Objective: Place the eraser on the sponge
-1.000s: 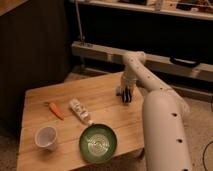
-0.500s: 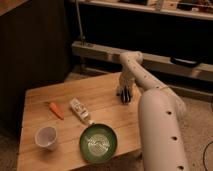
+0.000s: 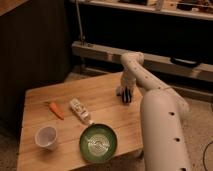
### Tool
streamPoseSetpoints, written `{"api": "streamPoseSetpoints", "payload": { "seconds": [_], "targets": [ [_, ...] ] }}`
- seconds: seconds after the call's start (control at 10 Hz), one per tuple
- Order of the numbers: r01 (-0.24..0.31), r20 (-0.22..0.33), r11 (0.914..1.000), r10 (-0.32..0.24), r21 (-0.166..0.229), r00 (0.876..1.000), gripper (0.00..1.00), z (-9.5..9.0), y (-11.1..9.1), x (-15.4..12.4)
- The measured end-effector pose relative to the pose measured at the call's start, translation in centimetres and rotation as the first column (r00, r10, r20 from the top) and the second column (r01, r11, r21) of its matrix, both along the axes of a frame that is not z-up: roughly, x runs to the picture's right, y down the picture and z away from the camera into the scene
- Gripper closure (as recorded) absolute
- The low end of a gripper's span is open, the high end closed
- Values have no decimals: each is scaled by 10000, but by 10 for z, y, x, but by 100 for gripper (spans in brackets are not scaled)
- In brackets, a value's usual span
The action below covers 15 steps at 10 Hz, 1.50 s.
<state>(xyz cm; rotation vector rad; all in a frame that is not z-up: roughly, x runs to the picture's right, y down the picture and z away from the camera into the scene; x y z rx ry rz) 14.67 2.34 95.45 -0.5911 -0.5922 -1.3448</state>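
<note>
At the table's (image 3: 97, 95) far right edge we see the gripper (image 3: 126, 95) hanging low; we cannot tell its grip.

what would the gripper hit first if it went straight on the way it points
Probably the wooden table: the gripper points down near its far right edge. Whether something lies hidden under it is unclear.

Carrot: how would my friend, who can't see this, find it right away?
Look at the wooden table, on its left half, far from the arm's tool down at the right side. The carrot lies left of the white bottle and beyond the white cup. It is the only orange, pointed thing.
</note>
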Motion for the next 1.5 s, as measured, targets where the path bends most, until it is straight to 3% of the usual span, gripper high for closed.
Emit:
{"api": "streamPoseSetpoints", "payload": {
  "seconds": [0.6, 1.5],
  "targets": [
    [-307, -115, 9992, 310, 262, 9995, 20, -3, -1, 1],
    [-329, -114, 9991, 332, 277, 9994, 20, -4, -2, 2]
  ]
}}
